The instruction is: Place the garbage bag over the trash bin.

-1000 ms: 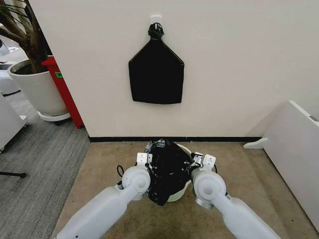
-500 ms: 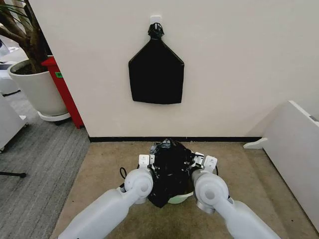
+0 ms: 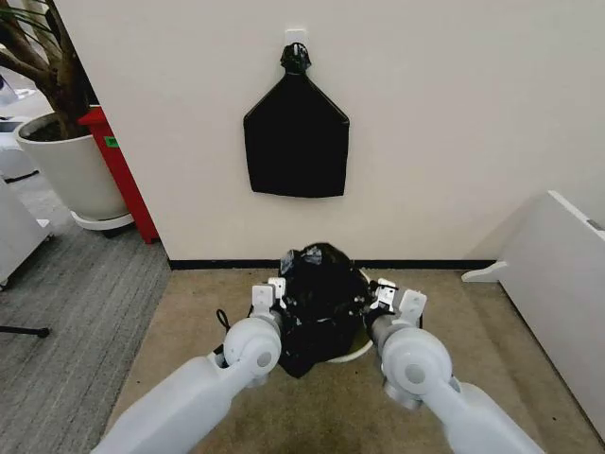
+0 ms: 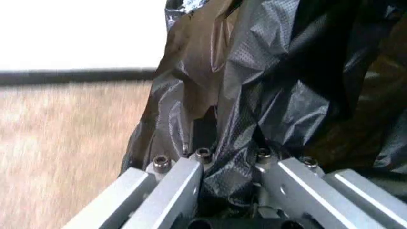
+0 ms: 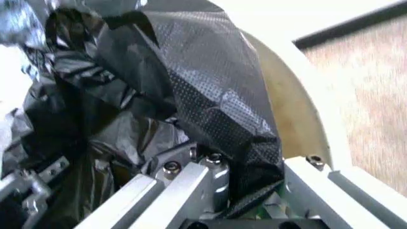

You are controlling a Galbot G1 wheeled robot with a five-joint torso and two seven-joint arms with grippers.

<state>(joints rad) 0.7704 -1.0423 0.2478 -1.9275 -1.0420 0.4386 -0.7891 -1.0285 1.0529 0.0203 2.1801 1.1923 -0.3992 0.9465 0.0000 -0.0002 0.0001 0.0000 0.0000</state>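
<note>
Left claw point(image 4: 230, 183) clamps garbage bag point(image 3: 321, 298) | right claw point(image 5: 245, 183) clamps bag | right-wrist view shows trash bin point(image 5: 289, 107) rim

Facing cream wall point(image 3: 454, 123), plain, evenly lit. Black pentagon-shaped bundle point(image 3: 297, 142) hanging flat on it from small white hook point(image 3: 295, 37), knotted at top. Dark baseboard point(image 3: 227, 265) running along wall foot. Tan carpet point(image 3: 492, 331) lying ahead of me, meeting grey carpet point(image 3: 66, 322) on my left. Large white plant pot point(image 3: 71, 170) standing at wall corner, trunk rising from soil. Tall red container point(image 3: 121, 170) standing just beside pot, against wall edge. White panel point(image 3: 558, 284) slanting along my right.
</note>
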